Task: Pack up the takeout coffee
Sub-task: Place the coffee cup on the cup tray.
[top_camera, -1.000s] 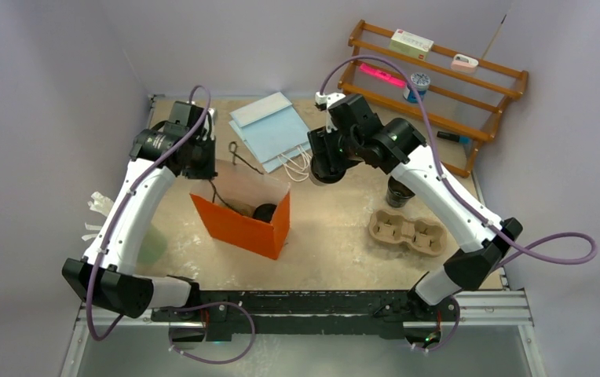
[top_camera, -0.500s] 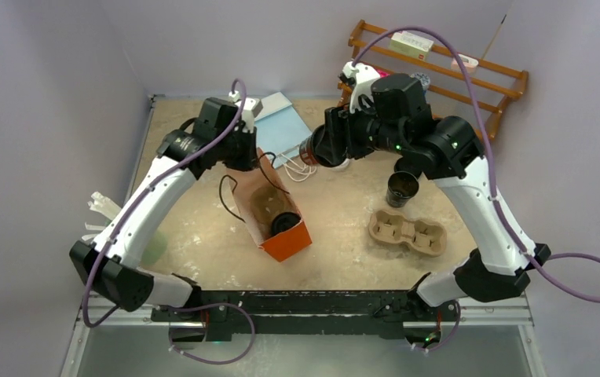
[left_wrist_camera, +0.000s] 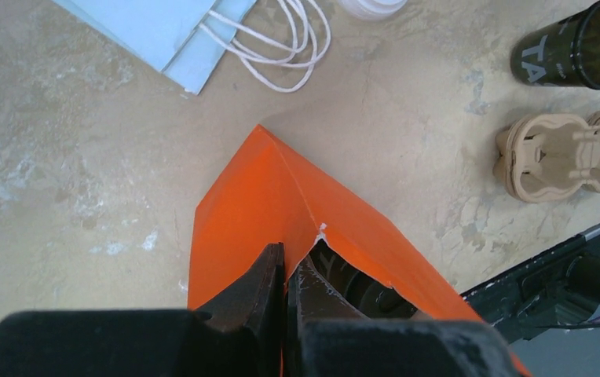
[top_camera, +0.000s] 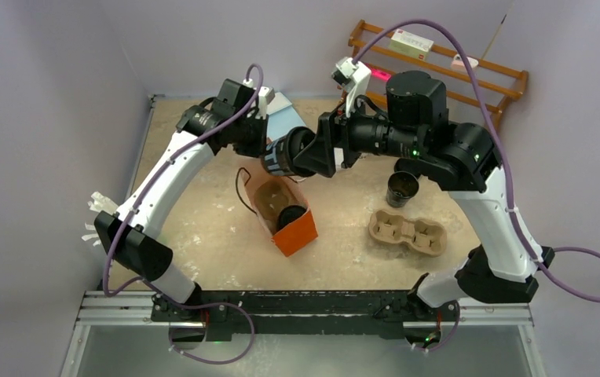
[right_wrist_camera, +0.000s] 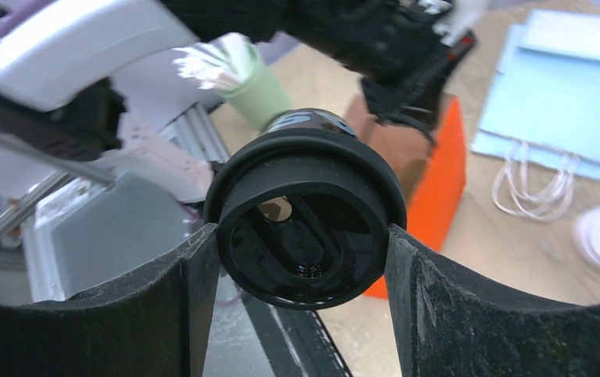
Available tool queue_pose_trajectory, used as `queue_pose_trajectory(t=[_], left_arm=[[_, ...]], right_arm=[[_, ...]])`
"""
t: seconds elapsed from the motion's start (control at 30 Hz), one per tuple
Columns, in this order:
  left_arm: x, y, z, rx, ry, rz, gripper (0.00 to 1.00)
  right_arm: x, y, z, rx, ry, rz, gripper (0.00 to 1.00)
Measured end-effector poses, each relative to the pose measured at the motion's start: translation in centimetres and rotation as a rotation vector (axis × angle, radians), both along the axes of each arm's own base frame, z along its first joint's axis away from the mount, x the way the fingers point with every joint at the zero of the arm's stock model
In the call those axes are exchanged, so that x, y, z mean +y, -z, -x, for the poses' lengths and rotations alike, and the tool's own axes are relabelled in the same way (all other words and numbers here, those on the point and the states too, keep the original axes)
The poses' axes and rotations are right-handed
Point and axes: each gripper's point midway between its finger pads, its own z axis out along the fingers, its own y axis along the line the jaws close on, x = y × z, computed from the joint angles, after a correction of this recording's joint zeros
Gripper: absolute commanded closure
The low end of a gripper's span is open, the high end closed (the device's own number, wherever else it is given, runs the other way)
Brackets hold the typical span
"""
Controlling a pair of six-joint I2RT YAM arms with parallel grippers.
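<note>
A black takeout coffee cup (right_wrist_camera: 305, 228) with its lid on lies sideways between the fingers (right_wrist_camera: 203, 267) of my right gripper (right_wrist_camera: 305, 263), which is shut on it. In the top view this cup (top_camera: 283, 154) hangs over the mouth of the orange paper bag (top_camera: 295, 236). My left gripper (left_wrist_camera: 287, 271) is shut on the bag's rim (left_wrist_camera: 265, 188) and holds it up. Another lidded black cup (top_camera: 287, 217) lies inside the bag. A third black cup (top_camera: 401, 188), without a lid, stands on the table right of the bag.
A brown pulp carrier (top_camera: 407, 232) lies near the open cup. Light blue bags (left_wrist_camera: 163, 31) with white cord handles lie behind the orange bag. A wooden rack (top_camera: 438, 71) stands at the back right. A green cup (right_wrist_camera: 254, 86) with white sticks stands at the table's left edge.
My right arm has swung left, carrying the lidded cup over the bag. My left gripper kept hold of the bag's rim and pulled it right, turning the bag end-on.
</note>
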Motion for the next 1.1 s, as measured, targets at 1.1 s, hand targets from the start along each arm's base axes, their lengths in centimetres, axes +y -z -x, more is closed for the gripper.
queue_pose_trajectory(t=[1.1], left_arm=[[1.6, -4.1, 4.6, -0.107, -0.024, 0.131, 1.0]], right_arm=[[1.6, 15.5, 2.7, -0.163, 0.122, 0.427, 0.87]])
